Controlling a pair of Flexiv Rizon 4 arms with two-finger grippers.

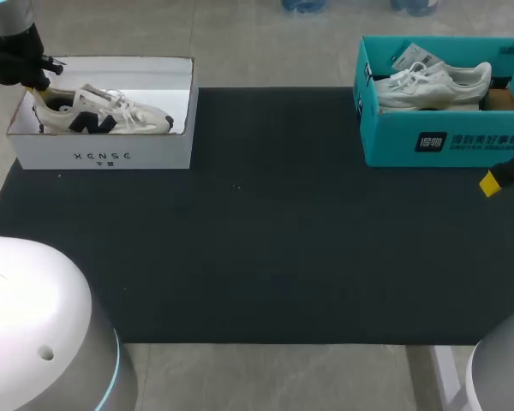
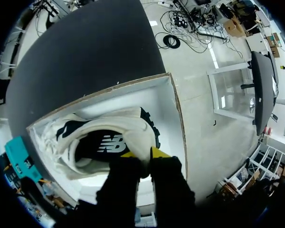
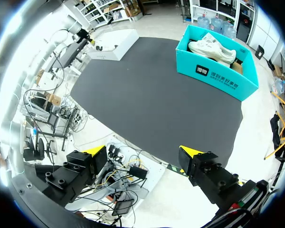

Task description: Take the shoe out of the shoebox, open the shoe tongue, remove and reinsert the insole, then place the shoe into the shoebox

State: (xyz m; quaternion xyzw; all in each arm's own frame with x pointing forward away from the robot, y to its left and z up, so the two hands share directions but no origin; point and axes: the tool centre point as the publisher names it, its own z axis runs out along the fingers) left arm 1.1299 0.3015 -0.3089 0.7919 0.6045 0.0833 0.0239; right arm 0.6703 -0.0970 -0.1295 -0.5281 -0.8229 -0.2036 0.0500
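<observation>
At ten o'clock my left claw is closed narrow, pinching the heel of the shoe, which lies inside the white shoebox; at three o'clock my right claw hangs wide open, near the teal box, at its five o'clock

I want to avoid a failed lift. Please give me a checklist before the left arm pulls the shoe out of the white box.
1. Left gripper on the heel: ok, it appears to pinch the collar of the shoe.
2. White shoebox open on top: ok.
3. Nothing lying on the shoe: ok.
4. Grip firm enough to lift: cannot tell.
5. Right gripper out of the way: ok, open, near the teal box.
</observation>
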